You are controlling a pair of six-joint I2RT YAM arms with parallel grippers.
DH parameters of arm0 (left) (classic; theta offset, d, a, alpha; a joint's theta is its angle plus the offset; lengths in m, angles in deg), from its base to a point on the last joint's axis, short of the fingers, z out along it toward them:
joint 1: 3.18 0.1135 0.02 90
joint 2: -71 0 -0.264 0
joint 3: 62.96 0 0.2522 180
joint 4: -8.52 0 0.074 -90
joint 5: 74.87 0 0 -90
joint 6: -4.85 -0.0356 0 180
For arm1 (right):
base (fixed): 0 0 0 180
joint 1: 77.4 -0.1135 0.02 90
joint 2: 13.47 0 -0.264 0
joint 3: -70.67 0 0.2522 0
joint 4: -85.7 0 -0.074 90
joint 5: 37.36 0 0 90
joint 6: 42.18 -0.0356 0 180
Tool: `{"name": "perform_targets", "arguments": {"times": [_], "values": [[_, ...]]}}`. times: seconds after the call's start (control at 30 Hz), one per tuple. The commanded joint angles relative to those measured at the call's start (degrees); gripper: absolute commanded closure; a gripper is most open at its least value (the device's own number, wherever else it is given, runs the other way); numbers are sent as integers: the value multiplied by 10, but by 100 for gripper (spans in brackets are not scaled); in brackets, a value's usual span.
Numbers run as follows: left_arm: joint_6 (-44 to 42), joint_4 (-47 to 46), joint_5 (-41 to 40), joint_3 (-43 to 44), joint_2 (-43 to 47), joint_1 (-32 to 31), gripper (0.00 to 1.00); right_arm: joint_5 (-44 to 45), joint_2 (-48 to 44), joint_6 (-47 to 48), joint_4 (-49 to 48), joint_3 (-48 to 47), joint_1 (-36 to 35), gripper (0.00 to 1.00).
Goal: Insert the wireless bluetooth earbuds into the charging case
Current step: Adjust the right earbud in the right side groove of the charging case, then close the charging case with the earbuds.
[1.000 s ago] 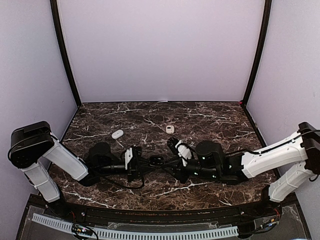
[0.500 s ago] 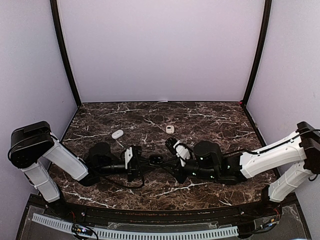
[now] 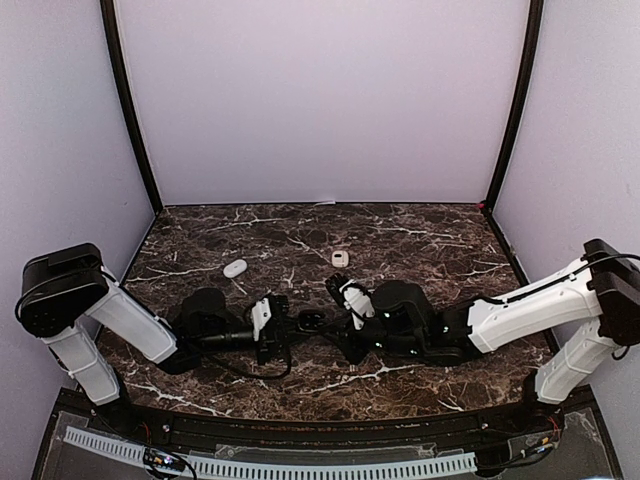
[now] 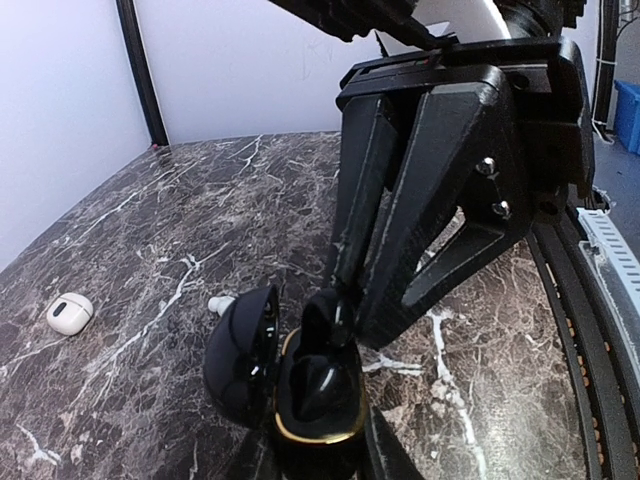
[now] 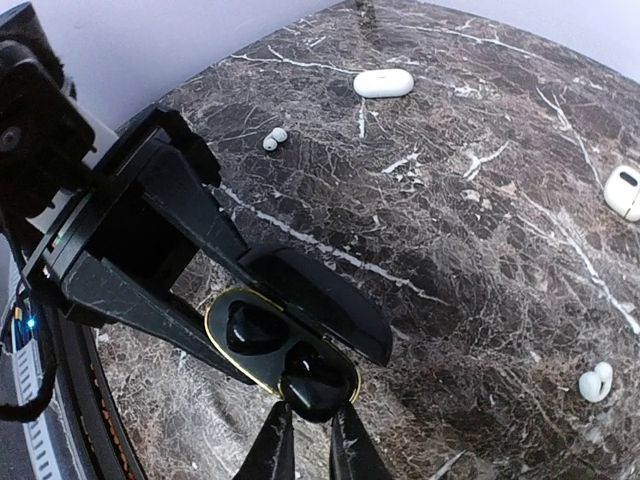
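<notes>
Black earbud: we see it in one socket of the open case.
Right end effector: clamped on the black earbud.
Left end effector: clamped on the case, lid swung back.
White earbuds: we see two loose on the desk, well apart.

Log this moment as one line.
left gripper: shut on black charging case, lid open | right gripper: shut on black earbud at case socket | white earbud loose on table
</notes>
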Motion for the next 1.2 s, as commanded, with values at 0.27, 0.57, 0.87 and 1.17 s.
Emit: {"name": "perform_targets", "arguments": {"times": [0.27, 0.57, 0.87, 1.17], "values": [[-45, -3, -47, 16, 12, -37, 91, -14, 16, -97, 7, -34, -3, 67], [-47, 0, -50, 14, 20, -37, 91, -18, -62, -84, -39, 50, -2, 42], [-43, -25, -15, 3, 22, -37, 91, -37, -108, -101, -43, 77, 37, 43], [-45, -49, 46, -6, 22, -37, 91, -42, -112, -63, 10, 53, 85, 51]]}}
